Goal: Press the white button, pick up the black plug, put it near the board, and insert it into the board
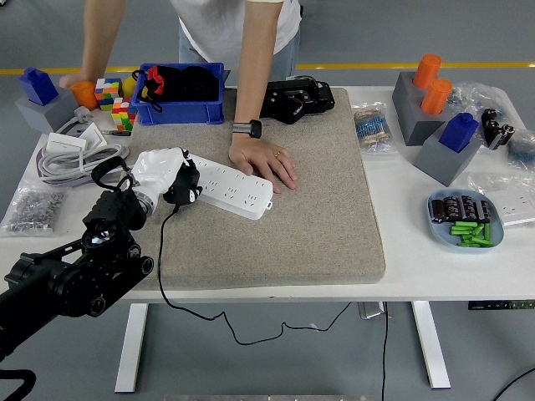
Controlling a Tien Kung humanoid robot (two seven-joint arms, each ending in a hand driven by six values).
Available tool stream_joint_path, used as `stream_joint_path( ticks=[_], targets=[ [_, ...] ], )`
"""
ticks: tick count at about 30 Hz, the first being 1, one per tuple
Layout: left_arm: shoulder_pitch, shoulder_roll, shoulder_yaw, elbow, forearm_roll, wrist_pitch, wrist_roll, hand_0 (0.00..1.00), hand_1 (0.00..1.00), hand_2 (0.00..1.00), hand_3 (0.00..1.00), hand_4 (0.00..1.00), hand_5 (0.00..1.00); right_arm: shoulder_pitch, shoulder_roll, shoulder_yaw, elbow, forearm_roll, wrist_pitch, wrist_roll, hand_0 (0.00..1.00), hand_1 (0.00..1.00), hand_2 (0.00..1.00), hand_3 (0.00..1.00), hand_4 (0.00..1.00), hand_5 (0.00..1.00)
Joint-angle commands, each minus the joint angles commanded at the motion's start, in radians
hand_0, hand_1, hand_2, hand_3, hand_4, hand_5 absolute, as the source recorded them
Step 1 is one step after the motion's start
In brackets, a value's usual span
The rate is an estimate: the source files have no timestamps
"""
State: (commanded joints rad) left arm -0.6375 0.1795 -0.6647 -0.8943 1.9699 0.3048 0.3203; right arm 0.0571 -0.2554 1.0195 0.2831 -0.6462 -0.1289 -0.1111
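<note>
A white power strip lies slanted on the grey mat. My left hand, white-gloved, is shut on the black plug and holds it at the strip's left end. The plug's black cord hangs down over the table's front edge. A person's hand rests flat on the strip's far right end and holds it down. My right hand is out of view. I cannot make out the white button.
A blue bin and a black device stand at the mat's back. Colour cubes, white adapters with cables and a bag of screws lie at the left. Grey blocks and a blue dish are at the right.
</note>
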Motion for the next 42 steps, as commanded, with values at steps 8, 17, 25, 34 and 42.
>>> stream_joint_path(
  ticks=[8,17,25,34,42],
  targets=[
    [-0.008,-0.003,0.011,0.007,0.0,-0.009,0.006,0.254,0.258,0.337,0.492,0.504,0.002,0.001,0.001,0.0,0.001,0.001,0.0,0.0,0.703,0.623,0.633,0.612,0.638,0.349],
    [-0.011,0.0,0.011,0.02,0.006,-0.018,0.023,0.253,0.273,0.346,0.502,0.499,0.002,-0.002,0.0,0.001,0.0,0.0,0.0,0.0,0.703,0.623,0.633,0.612,0.638,0.347],
    [-0.012,0.002,0.015,0.02,0.005,-0.027,0.03,0.252,0.267,0.34,0.494,0.488,0.002,0.0,0.001,0.004,0.0,-0.001,-0.001,0.0,0.703,0.623,0.632,0.613,0.638,0.348],
    [-0.011,-0.001,0.018,0.017,-0.029,-0.036,-0.009,0.267,0.298,0.358,0.524,0.523,0.002,0.0,0.001,0.004,0.0,-0.001,-0.001,0.001,0.703,0.623,0.633,0.612,0.639,0.348],
    [-0.01,-0.002,0.015,0.022,-0.046,-0.043,-0.023,0.906,0.961,0.969,0.997,0.989,0.459,-0.002,0.001,0.003,0.0,-0.001,0.0,0.0,0.702,0.623,0.632,0.612,0.639,0.348]
  ],
)
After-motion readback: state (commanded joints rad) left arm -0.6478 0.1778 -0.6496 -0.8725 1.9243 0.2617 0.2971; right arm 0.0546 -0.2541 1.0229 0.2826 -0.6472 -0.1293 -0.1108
